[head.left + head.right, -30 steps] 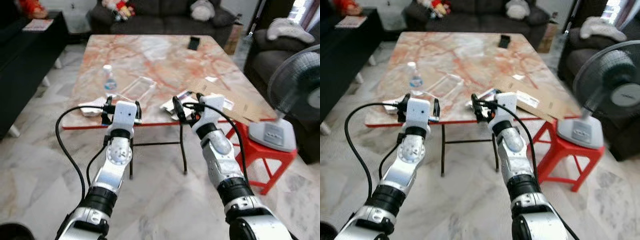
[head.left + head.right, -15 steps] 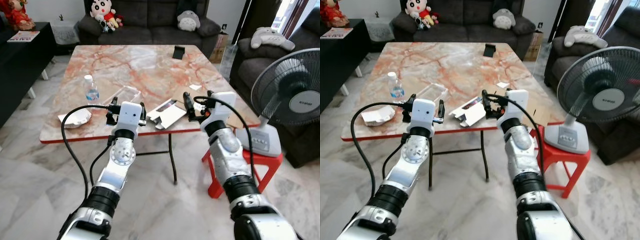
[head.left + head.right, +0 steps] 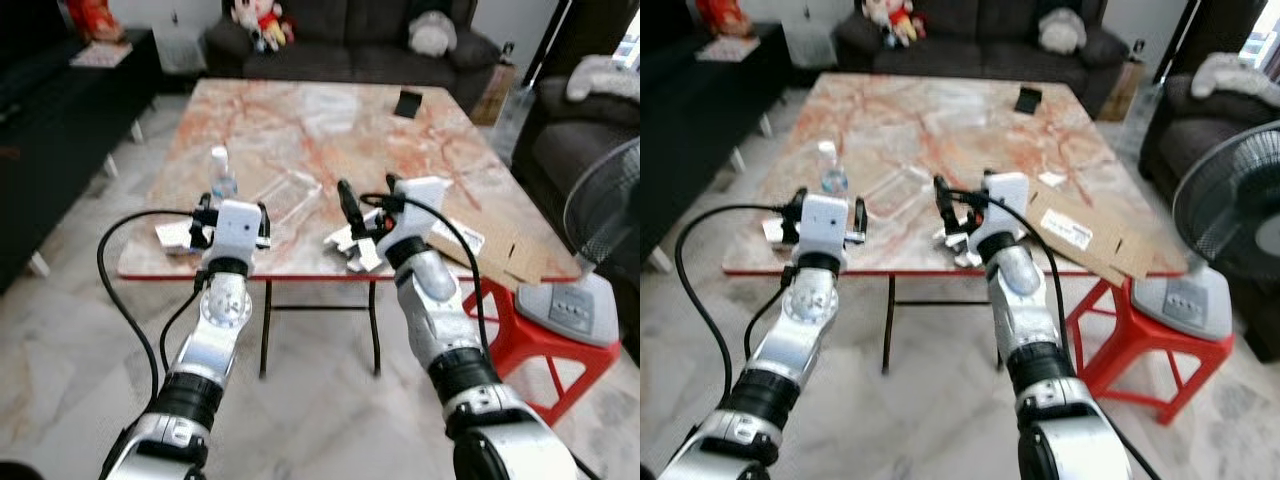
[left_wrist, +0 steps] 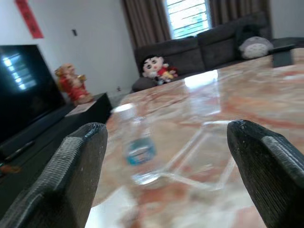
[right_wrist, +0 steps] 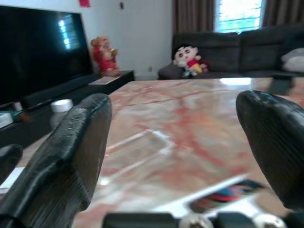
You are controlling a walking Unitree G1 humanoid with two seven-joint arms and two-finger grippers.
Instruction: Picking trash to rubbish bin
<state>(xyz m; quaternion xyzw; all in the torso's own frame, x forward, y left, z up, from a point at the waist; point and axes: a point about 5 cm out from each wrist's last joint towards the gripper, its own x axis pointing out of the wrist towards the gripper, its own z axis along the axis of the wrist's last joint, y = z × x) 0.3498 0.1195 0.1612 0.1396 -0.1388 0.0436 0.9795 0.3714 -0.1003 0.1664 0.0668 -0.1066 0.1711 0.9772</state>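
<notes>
We stand at the near edge of a marble table (image 3: pixel 300 120) with both arms raised in front of us. Our left gripper (image 3: pixel 232 212) is held level with the near left part of the table, and its two black fingers (image 4: pixel 71 175) are spread wide apart with nothing between them. Our right gripper (image 3: pixel 365 203) hovers over the near middle of the table, its fingers (image 5: pixel 71 156) also wide apart and holding nothing.

The trash lies on the table. A small plastic bottle (image 3: pixel 221 177) stands upright just beyond our left gripper; it has a blue label, and we cannot tell whether anything is in it. Right of the bottle lies a clear plastic box (image 3: pixel 283 192), flat on the marble and apparently empty. At the near left edge sits a crumpled white wrapper (image 3: pixel 176 236), partly hidden behind our left gripper. Below our right gripper lies a flattened white carton (image 3: pixel 355 243) with printed colours on it. To the right, a flattened brown cardboard box (image 3: pixel 500 245) hangs over the table's near edge. A dark phone (image 3: pixel 407 103) rests at the far right of the table.

Beyond the table is a dark sofa (image 3: pixel 350 45) with soft toys on it. A white fan (image 3: pixel 1225 230) stands on a red stool (image 3: pixel 1140 335) to our right.
</notes>
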